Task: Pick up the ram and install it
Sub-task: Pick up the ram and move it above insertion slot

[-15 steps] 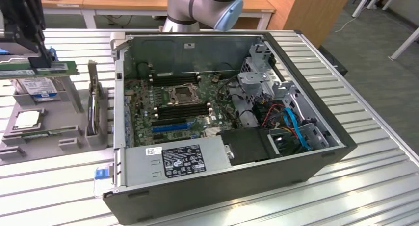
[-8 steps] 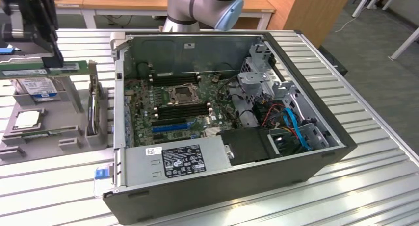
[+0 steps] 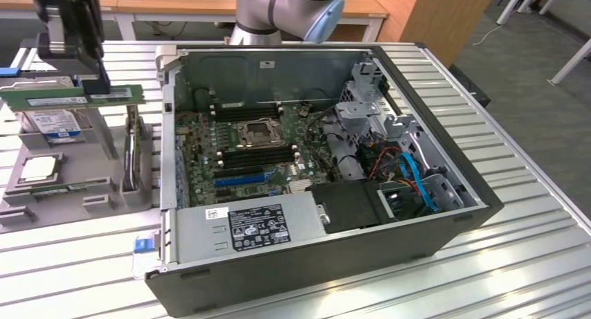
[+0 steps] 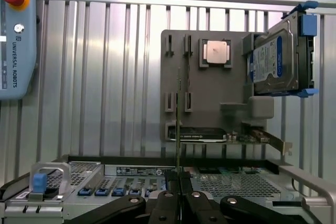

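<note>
The ram (image 3: 55, 96) is a long green stick, held level above the grey parts holder (image 3: 55, 194) at the exterior view's left, outside the computer case. My gripper (image 3: 95, 88) is shut on its top edge near one end. In the wrist view the ram (image 4: 178, 124) appears edge-on as a thin line running out from between my gripper's (image 4: 178, 181) closed black fingers, with the holder (image 4: 210, 98) behind it. The motherboard (image 3: 249, 142) lies inside the open case, its black memory slots (image 3: 245, 112) near the CPU socket (image 3: 256, 133).
The holder also carries a silver CPU chip (image 3: 38, 168), a blue-labelled hard drive (image 3: 55, 118) and an upright card (image 3: 135, 153). The case wall (image 3: 167, 125) stands between holder and motherboard. A power supply (image 3: 249, 225) fills the case front. A teach pendant (image 4: 16, 35) lies on the slatted table.
</note>
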Motion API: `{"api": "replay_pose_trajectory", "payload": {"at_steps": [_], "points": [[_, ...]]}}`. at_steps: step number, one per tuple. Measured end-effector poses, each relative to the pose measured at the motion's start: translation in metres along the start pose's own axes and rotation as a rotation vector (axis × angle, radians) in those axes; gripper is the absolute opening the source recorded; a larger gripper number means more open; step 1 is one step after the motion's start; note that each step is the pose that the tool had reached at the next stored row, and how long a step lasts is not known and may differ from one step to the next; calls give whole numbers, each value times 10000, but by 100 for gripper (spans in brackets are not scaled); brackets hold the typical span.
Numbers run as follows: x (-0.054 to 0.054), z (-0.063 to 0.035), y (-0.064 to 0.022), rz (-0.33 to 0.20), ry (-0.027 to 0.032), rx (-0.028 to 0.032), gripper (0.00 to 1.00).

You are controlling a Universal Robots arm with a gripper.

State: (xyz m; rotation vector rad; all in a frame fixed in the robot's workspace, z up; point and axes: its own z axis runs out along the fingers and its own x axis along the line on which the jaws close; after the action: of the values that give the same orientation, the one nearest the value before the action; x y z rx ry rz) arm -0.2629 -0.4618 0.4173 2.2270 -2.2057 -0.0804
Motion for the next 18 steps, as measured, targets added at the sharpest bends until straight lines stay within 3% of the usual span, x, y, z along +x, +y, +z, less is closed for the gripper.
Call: {"api": "replay_pose_trajectory", "payload": {"at_steps": [15,16,18], "points": [[3,-14,-344,0,0,-6,11],[4,-20,-480,1,1,-10,11],[5,-22,-542,0,1,-10,11]]}}
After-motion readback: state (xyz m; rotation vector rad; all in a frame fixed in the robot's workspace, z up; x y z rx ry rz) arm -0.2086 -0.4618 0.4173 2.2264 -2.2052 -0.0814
